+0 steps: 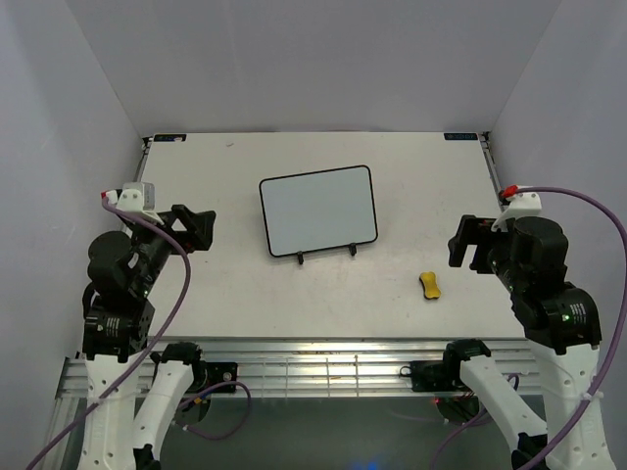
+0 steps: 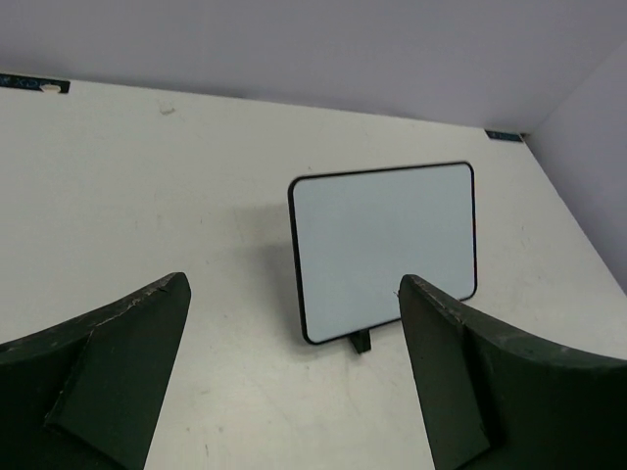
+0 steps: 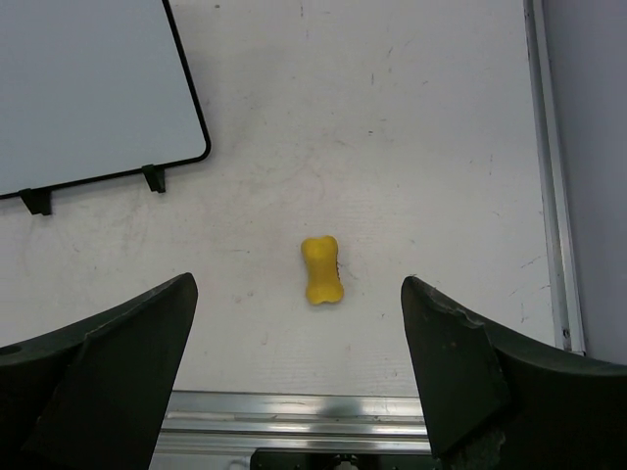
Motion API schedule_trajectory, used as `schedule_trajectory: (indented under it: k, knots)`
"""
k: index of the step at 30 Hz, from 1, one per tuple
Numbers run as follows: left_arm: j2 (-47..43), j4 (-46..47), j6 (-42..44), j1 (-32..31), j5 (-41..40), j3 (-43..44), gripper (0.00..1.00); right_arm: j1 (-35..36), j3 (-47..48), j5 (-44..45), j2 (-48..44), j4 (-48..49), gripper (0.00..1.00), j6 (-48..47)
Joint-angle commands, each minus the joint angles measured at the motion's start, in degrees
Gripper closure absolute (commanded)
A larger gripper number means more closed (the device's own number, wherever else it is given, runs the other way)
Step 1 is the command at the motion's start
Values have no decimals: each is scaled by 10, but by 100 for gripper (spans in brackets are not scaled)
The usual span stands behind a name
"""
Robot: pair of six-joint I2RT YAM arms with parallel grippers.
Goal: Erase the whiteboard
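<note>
Setting: pale walls (image 1: pixel 294 59) box in a white bench (image 1: pixel 216 294), with an aluminium rail (image 1: pixel 323 367) along its near edge.
Left side: the left jaws are released, spread wide and empty. They hover over the bench's left part, aimed toward the middle.
Centre: the whiteboard (image 1: pixel 318 211) stands propped and leaning back. Its long axis runs left to right, the right end slightly farther off. It is ahead and to the right of the left jaws, and well apart from both pairs.
Board face: blank in every view, with no writing I can make out, so little or nothing seems left to wipe.
Support: a thin wire stand (image 1: pixel 300 258) shows two black feet at the board's lower edge.
Right of centre: the eraser (image 1: pixel 429 285), a small yellow block, lies flat on the bench, nearer than the board and apart from it. Its long axis runs roughly from near to far.
Right side: the right jaws are released, wide apart and empty, just right of the eraser and a little beyond it.
Key relation: the right arm is clearly the nearer to the eraser, and a grasp would likely close across its narrow waist.
Left wrist view: the whiteboard (image 2: pixel 387 245) is seen face-on; there is no eraser in it.
Right wrist view: the eraser (image 3: pixel 321 269) is framed between the fingers, with only a corner of the whiteboard (image 3: pixel 88 88).
Top view: the only one showing both arms at once.
</note>
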Motion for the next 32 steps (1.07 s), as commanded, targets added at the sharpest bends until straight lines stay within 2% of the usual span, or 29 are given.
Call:
schedule_trajectory:
  k: [1,6,14,32]
  knots:
    - [-26,-90,29,-19,-19,-5,2,-2,29,3,-18,-32,10,-11]
    - [-65,-140,33,-32,-35,5,2,-2,41,-4,-40,-54,10,-11]
    - [-101,-206,23,-35,-4,53,2,-2,22,-19,-71,-72,10,-9]
    - [-106,-181,13,-38,-23,25,2,-2,7,-13,-71,-58,10,-10]
